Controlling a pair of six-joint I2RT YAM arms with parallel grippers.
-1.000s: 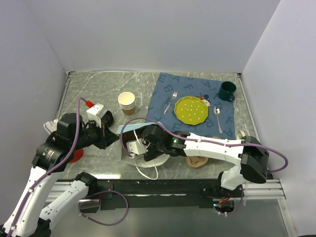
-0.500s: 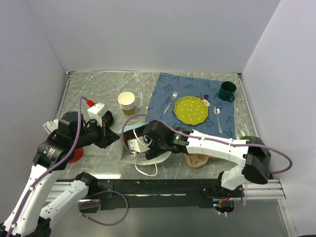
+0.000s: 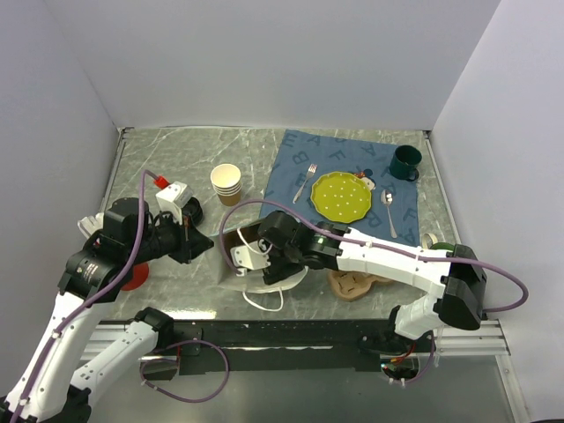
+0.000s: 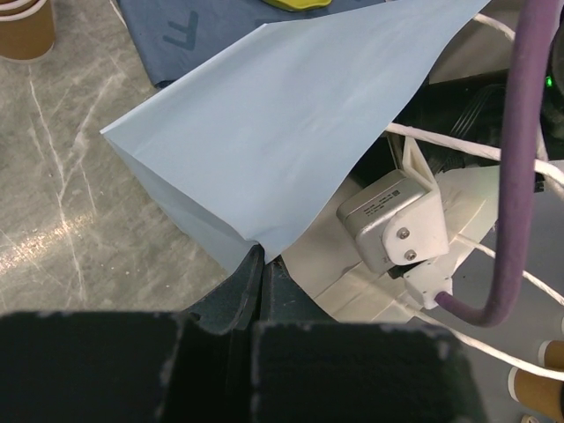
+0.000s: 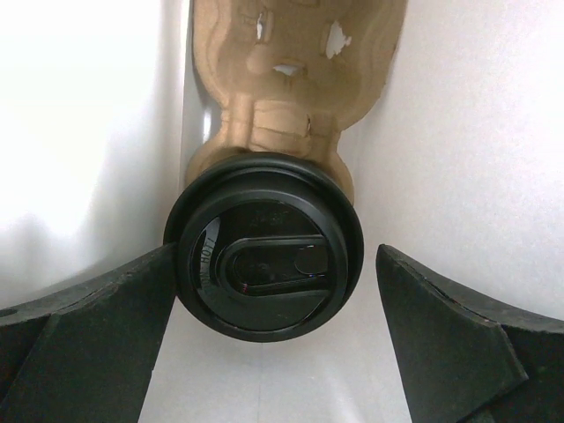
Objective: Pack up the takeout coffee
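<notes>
The takeout coffee (image 5: 264, 256), a brown cup under a round black lid, stands inside a pale bag, set in a brown pulp carrier (image 5: 300, 79). My right gripper (image 5: 275, 256) is open around the lid inside the bag. Its left finger (image 5: 97, 326) touches the lid's rim and its right finger (image 5: 458, 326) is apart from it. In the top view the right gripper (image 3: 263, 253) reaches into the bag (image 3: 231, 249) and hides the cup. My left gripper (image 4: 262, 264) is shut on the upper edge of the light blue bag (image 4: 282, 132) and holds it up; it also shows in the top view (image 3: 199, 241).
A stack of lidless cream cups (image 3: 226, 183) stands behind the bag. A blue placemat (image 3: 295, 163) carries a yellow-green plate (image 3: 341, 196), a fork (image 3: 304, 182) and a spoon (image 3: 389, 207). A dark green mug (image 3: 405, 162) sits at the far right. Another pulp carrier (image 3: 352, 284) lies under the right arm.
My right gripper has moved up a little in the bag. The bag's mouth has risen and opened wider. My left gripper has kept its hold.
</notes>
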